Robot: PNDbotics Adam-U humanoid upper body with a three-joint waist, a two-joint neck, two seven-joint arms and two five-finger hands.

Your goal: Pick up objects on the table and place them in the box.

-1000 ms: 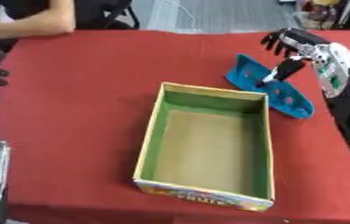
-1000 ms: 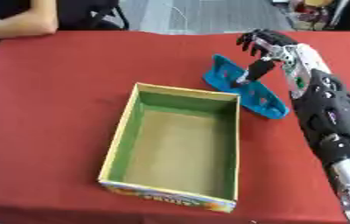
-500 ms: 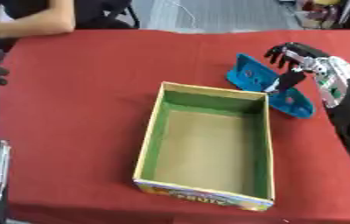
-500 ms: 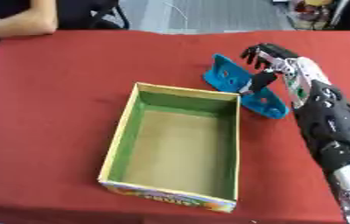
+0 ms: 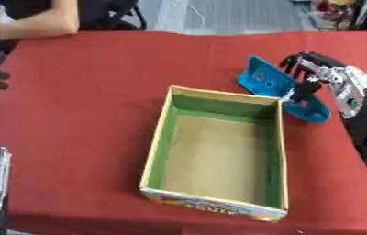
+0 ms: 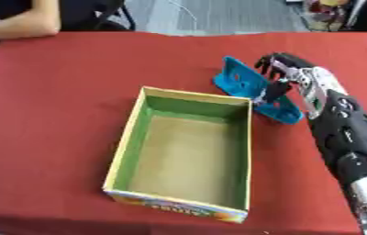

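Blue L-shaped perforated bracket [image 5: 281, 94] beside the box [image 5: 219, 151], right hand [image 6: 287, 75] fingers curled around it

Blue perforated bracket [image 5: 279, 92] beside the open, green-lined box's [image 5: 219, 153] far corner.

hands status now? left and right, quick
Left robot hand: at the left edge of view, empty.
Right robot hand: fingers curled at the blue plastic L-shaped bracket; whether it grips cannot be told.

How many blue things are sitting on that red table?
1: a blue angled piece beside the far right corner of the green-lined box, under the right hand. Nothing shows in the box.
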